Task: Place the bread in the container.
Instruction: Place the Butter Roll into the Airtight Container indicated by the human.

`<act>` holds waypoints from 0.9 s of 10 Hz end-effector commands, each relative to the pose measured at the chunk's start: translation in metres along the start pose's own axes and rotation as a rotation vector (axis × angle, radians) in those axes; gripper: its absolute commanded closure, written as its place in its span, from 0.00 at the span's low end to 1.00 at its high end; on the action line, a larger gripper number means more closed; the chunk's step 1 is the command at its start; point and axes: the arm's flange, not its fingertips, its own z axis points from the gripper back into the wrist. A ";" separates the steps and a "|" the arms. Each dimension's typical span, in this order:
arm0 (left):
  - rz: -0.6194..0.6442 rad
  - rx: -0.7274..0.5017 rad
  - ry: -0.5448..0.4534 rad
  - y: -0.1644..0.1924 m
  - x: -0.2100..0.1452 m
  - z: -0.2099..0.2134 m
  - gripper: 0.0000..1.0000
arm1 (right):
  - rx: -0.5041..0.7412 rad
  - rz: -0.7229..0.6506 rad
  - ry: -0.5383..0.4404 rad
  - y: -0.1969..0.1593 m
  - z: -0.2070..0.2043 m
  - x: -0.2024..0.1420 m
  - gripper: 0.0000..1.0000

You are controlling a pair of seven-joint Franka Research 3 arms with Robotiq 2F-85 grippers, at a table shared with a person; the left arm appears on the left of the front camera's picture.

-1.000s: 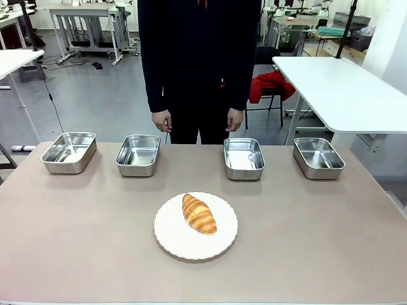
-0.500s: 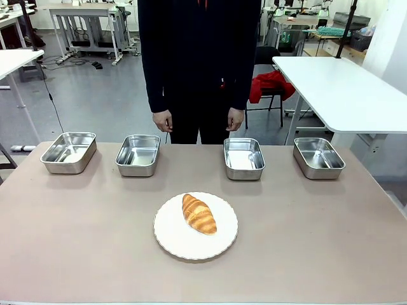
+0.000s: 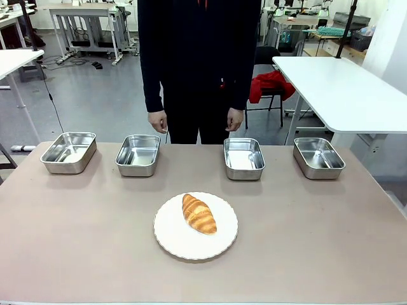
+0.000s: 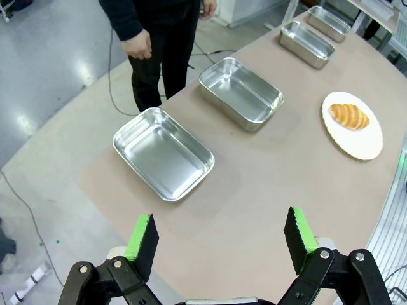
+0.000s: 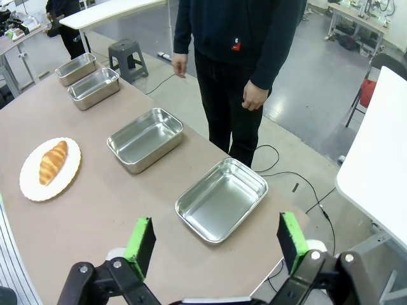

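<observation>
Our left fingers [image 4: 138,238] and right fingers [image 5: 138,240] gape wide, empty, since the golden-brown ridged croissant [image 3: 199,214] waits on the round white plate [image 3: 173,244], shiny rectangular steel pans [image 3: 243,174] behind it.

Lab workshop, white worktables [image 3: 343,89], bare grey floor [image 3: 95,101], metal-framed benches [image 3: 89,16] behind

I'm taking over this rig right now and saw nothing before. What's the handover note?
Left gripper: open, holding nothing.
Right gripper: open, holding nothing.
Bread: on the white plate, mid-table.
Along the far side, all empty: leftmost container, second container, third container, rightmost container.
Person's hands hang behind the table.
Done: nothing yet.
Left: grasp the bread and set it in a container. Nothing shows which one.
</observation>
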 end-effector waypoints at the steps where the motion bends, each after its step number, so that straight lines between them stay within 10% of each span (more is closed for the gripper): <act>1: -0.013 -0.005 -0.001 -0.001 -0.001 0.001 0.00 | 0.004 0.004 -0.004 0.000 0.001 0.000 0.00; 9: -0.013 -0.005 -0.001 -0.001 -0.001 0.001 0.00 | 0.004 0.004 -0.004 0.000 0.001 0.000 0.00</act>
